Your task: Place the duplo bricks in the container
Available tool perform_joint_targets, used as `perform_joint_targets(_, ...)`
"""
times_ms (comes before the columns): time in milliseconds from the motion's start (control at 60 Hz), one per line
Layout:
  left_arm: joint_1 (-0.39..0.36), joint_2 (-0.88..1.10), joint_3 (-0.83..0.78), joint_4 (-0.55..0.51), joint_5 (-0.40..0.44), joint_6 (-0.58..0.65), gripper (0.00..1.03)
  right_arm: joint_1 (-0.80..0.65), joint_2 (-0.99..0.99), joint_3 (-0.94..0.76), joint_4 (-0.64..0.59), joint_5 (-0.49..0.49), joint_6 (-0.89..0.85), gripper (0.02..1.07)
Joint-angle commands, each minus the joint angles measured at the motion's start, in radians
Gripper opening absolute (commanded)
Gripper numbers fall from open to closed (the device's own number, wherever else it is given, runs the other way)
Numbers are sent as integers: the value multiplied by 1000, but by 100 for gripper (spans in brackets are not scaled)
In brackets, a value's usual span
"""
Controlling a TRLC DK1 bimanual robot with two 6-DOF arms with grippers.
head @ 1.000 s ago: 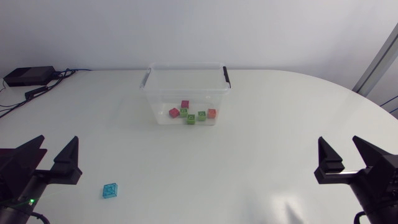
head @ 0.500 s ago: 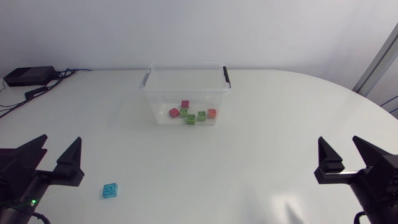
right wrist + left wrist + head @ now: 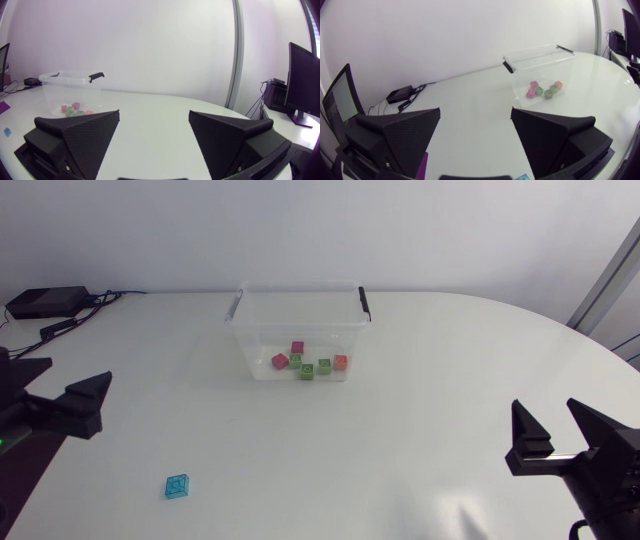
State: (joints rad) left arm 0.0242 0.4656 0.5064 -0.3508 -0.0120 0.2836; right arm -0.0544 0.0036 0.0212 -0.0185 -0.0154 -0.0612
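A clear plastic container [image 3: 300, 320] with black handle clips stands at the back middle of the table. Inside lie several duplo bricks: a pink one [image 3: 297, 348], a red one [image 3: 280, 361], an orange one [image 3: 341, 362] and green ones [image 3: 306, 371]. One blue brick [image 3: 178, 486] lies alone on the table at the front left. My left gripper [image 3: 72, 375] hangs open at the left edge, well behind the blue brick. My right gripper [image 3: 545, 415] stands open at the front right. Both wrist views look across to the container [image 3: 540, 65] [image 3: 70, 82].
A black box [image 3: 45, 302] with cables sits at the table's back left corner. The white tabletop [image 3: 440, 380] stretches between the container and both grippers.
My left gripper has drawn back and to the left, away from the blue brick. The right arm and the bricks have not moved.
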Motion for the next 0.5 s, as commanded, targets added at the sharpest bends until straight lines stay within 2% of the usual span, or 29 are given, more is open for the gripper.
perform_joint_targets(0,-1,90,55,-40,-14,97,99,-4,-8,-21,8,-4,-20,102)
perform_joint_targets(50,-4,122,61,-39,-37,163,99,-4,-8,-21,8,-4,-20,102)
perform_joint_targets(217,-23,208,18,-93,-26,339,99,-4,-8,-21,8,-4,-20,102)
perform_joint_targets(317,-66,214,-39,-114,-8,440,99,-4,-8,-21,8,-4,-20,102)
perform_joint_targets(400,-109,217,-65,-157,24,471,99,-4,-8,-21,8,-4,-20,102)
perform_joint_targets(483,-107,266,-78,-180,80,483,99,-4,-8,-21,8,-3,-20,102)
